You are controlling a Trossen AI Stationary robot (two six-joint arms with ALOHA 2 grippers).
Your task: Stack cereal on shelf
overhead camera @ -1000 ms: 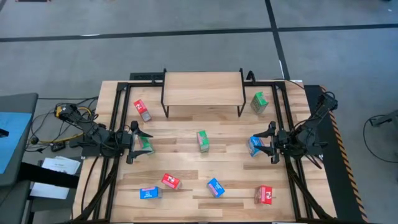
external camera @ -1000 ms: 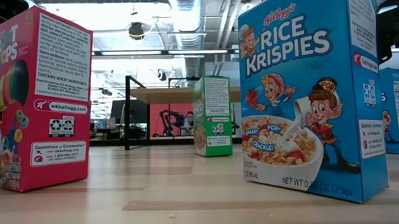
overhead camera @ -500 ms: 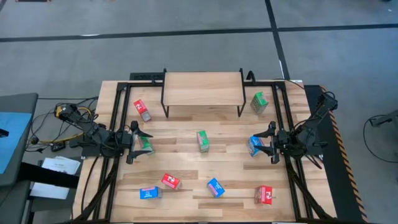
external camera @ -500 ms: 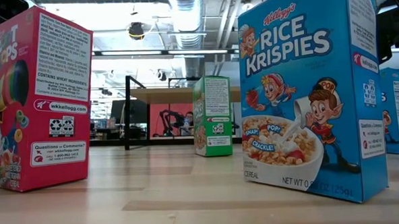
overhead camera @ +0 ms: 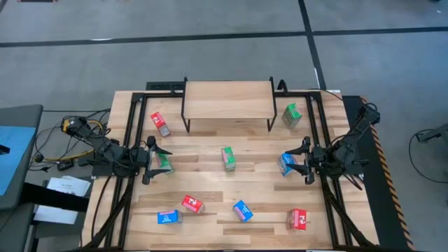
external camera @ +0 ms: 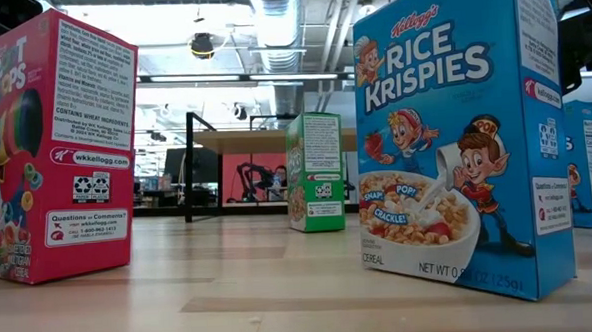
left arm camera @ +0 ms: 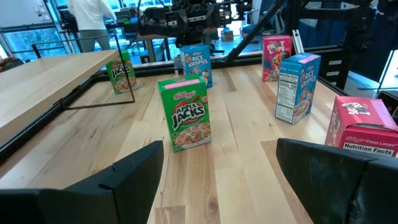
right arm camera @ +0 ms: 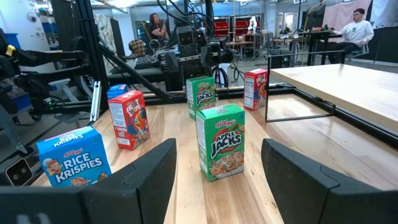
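Several small cereal boxes stand upright on the wooden tabletop. They include a green one [overhead camera: 228,158] in the middle, red ones [overhead camera: 159,123] [overhead camera: 192,204] and blue ones [overhead camera: 243,211] [overhead camera: 168,217]. The shelf [overhead camera: 227,100] stands on black legs at the far edge with nothing on it. At the left edge my left gripper [overhead camera: 155,159] is open and level, over a green box [overhead camera: 163,162]. My right gripper [overhead camera: 299,159] is open at the right edge, over a blue box [overhead camera: 287,164]. In both wrist views the gap between the fingers is empty, and the middle green box [left arm camera: 185,112] [right arm camera: 221,142] shows beyond it.
A green box [overhead camera: 292,115] stands beside the shelf's right legs, and a red box [overhead camera: 298,219] stands near the front right corner. Black rails frame the tabletop [overhead camera: 210,178]. Bare wood lies between the middle box and the shelf. People [right arm camera: 354,25] sit in the room beyond.
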